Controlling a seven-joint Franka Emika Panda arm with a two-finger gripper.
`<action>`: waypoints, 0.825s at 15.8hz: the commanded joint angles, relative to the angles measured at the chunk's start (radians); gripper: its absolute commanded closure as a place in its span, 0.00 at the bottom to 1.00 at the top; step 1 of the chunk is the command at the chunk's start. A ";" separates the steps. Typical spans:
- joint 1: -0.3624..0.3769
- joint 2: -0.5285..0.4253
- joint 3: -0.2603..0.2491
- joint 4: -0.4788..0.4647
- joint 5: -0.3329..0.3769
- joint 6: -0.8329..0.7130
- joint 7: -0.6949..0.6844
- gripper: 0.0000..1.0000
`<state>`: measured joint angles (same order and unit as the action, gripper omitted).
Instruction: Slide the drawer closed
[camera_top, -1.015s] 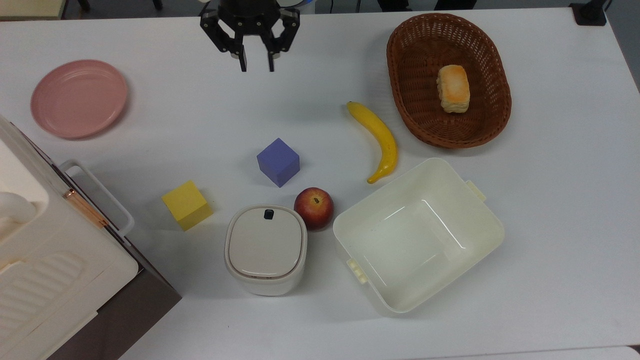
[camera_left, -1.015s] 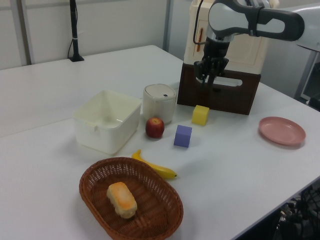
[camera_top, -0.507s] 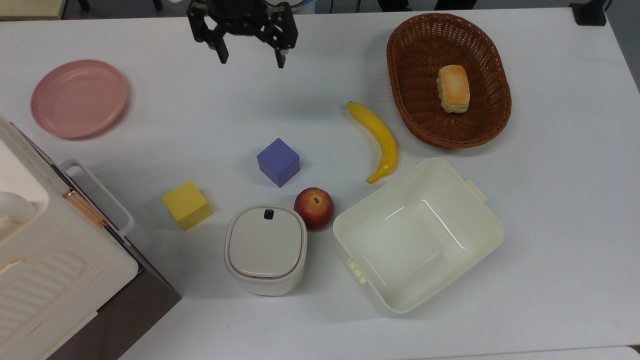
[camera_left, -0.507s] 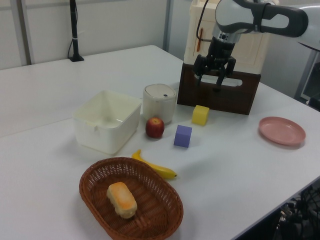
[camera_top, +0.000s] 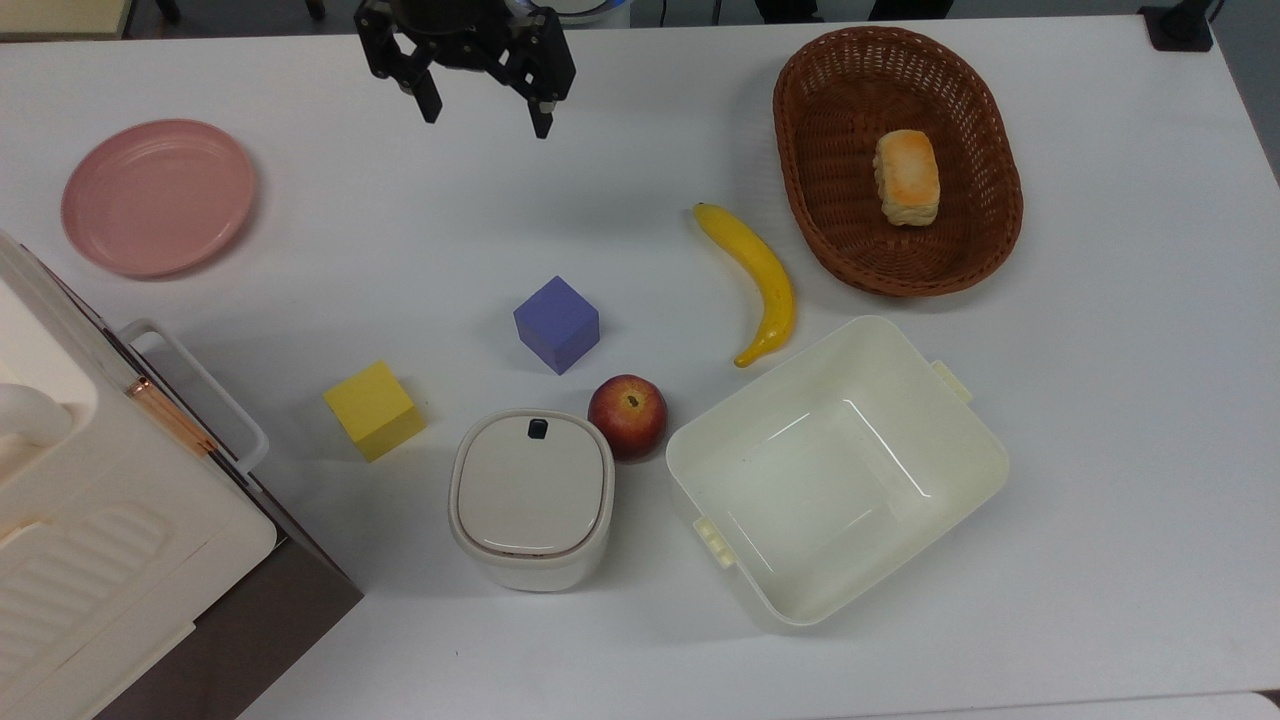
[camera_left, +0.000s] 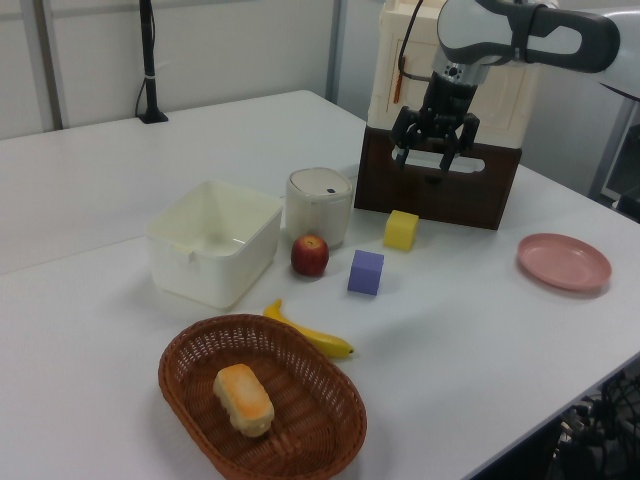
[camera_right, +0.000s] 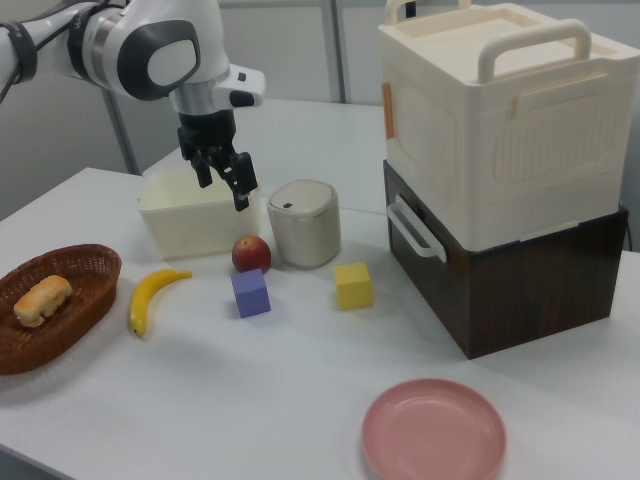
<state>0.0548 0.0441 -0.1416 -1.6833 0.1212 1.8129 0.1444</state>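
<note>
The drawer (camera_right: 418, 262) is the dark brown box at the right view's right, under a cream crate. Its front panel carries a white loop handle (camera_right: 414, 230) and looks flush with the brown body. In the top view the handle (camera_top: 205, 385) shows at the left edge. My gripper (camera_top: 486, 120) hangs open and empty over the table's far edge, well away from the handle. In the left view the gripper (camera_left: 426, 161) overlaps the drawer front (camera_left: 435, 200). In the right view the gripper (camera_right: 222, 190) hovers above the cream tub.
Cream crate (camera_top: 90, 520) sits on the drawer unit. On the table lie a pink plate (camera_top: 158, 197), yellow cube (camera_top: 374, 410), purple cube (camera_top: 556, 324), apple (camera_top: 627, 416), white lidded container (camera_top: 530, 497), cream tub (camera_top: 985, 450), banana (camera_top: 760, 275) and a basket (camera_top: 850, 240) with bread (camera_top: 907, 177).
The fingers spread from partly open to wide open. The gripper drifted a little toward the top view's upper left. Nothing on the table moved.
</note>
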 joint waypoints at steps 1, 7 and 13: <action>0.007 -0.027 -0.009 -0.012 0.020 -0.033 -0.015 0.00; 0.008 -0.027 -0.007 -0.012 0.008 -0.056 -0.147 0.00; 0.007 -0.012 -0.001 0.005 0.008 -0.056 -0.143 0.00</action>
<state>0.0561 0.0407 -0.1414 -1.6823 0.1212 1.7792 0.0242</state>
